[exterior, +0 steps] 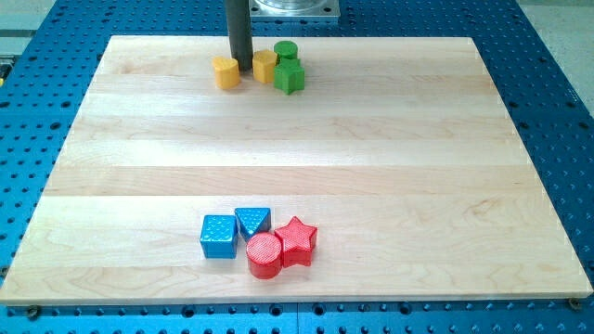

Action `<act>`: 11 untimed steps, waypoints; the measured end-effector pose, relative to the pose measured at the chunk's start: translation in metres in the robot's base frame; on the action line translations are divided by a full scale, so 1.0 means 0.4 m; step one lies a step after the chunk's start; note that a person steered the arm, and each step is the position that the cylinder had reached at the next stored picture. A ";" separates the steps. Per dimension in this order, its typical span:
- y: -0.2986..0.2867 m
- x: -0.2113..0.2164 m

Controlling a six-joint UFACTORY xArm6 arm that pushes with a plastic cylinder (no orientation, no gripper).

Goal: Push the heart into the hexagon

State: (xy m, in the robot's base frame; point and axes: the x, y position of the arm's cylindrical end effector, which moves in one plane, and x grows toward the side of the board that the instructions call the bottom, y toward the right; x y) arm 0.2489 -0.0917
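A yellow heart block [225,71] lies near the view's top, left of centre. A yellow hexagon block [265,66] lies a short way to its right. My tip [243,68] stands on the board in the gap between the two, just right of the heart and just left of the hexagon. Whether it touches either block cannot be told. The dark rod rises straight up out of the view's top.
A green cylinder [286,52] and a green star-like block [290,78] sit against the hexagon's right side. Near the view's bottom a blue cube [218,236], a blue triangle [253,222], a red cylinder [264,255] and a red star [297,240] cluster together. The wooden board [371,139] lies on a blue perforated table.
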 end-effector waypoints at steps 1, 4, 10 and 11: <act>-0.216 0.015; -0.092 0.132; -0.105 0.040; -0.057 0.048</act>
